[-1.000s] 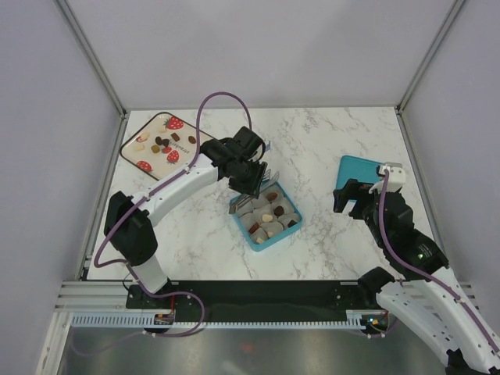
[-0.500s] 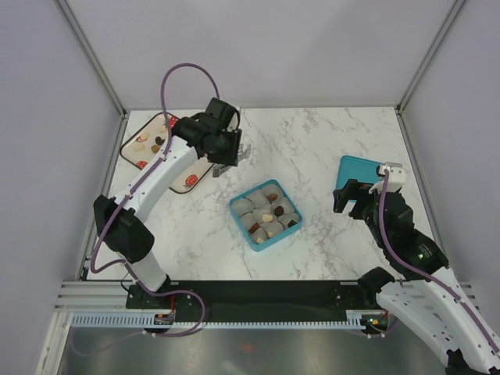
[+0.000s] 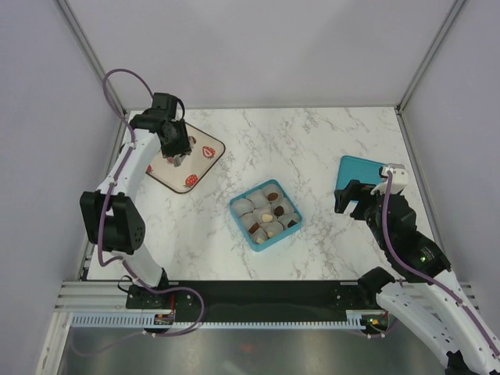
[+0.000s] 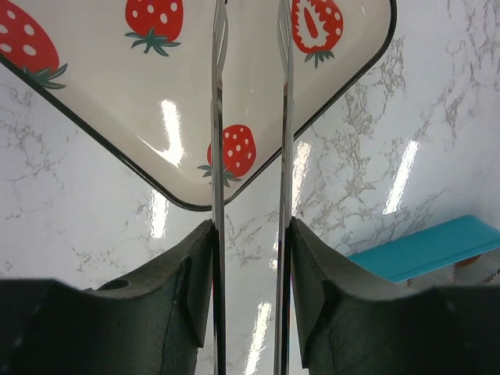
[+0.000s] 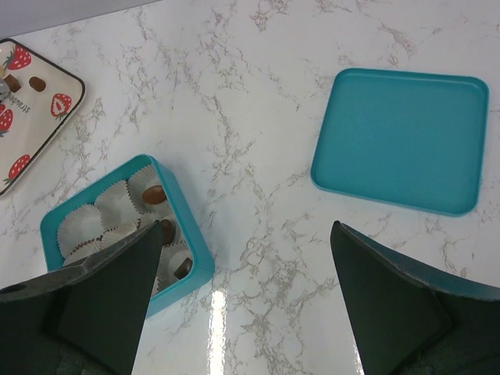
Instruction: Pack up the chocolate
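Left gripper (image 3: 176, 156), narrowly parted, empty, has moved from the square teal plastic box (image 3: 237, 209) to the strawberry-printed cream tray (image 3: 205, 162), far left; right gripper (image 5: 246, 234) unmoved, spread wide.

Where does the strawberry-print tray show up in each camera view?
Top external: strawberry tray at the table's upper left.
Left wrist: strawberry tray fills the upper part.
Right wrist: strawberry tray cut off at the left edge.
Shared landmark: marble tabletop in all three; teal box in all three as well.
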Motion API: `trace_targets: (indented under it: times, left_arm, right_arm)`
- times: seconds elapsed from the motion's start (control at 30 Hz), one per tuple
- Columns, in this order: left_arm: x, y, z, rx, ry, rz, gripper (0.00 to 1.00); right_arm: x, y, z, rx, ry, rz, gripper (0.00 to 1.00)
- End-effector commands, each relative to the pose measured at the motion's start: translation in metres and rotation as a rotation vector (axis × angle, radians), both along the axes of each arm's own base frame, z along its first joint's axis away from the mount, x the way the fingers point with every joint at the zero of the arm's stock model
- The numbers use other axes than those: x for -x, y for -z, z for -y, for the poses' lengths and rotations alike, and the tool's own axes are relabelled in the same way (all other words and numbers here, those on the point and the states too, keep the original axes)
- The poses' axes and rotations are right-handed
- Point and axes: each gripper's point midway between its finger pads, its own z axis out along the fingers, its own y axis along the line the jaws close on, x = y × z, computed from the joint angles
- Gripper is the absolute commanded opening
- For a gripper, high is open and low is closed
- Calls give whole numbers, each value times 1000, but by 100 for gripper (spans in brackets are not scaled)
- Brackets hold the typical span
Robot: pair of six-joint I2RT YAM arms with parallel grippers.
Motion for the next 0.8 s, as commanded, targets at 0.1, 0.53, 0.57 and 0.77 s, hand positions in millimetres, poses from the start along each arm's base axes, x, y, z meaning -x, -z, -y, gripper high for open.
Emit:
trace_targets:
  times: [0.1,0.53,0.57,0.77]
  left_arm:
    - [-49,22,16,57,-31,33,49]
    - [-79,62,3,-3,-82,-23,50]
    - [-81,62,3,1,-79,-22,50]
    - [-87,66,0,9,-72,-25,49]
  right_arm:
    - [-2,-12,1,-3,3,33,98]
    - [-3,-13,5,22,18,34,98]
    - [-4,-13,5,24,21,32,98]
    - [-6,-10,6,33,29,27,98]
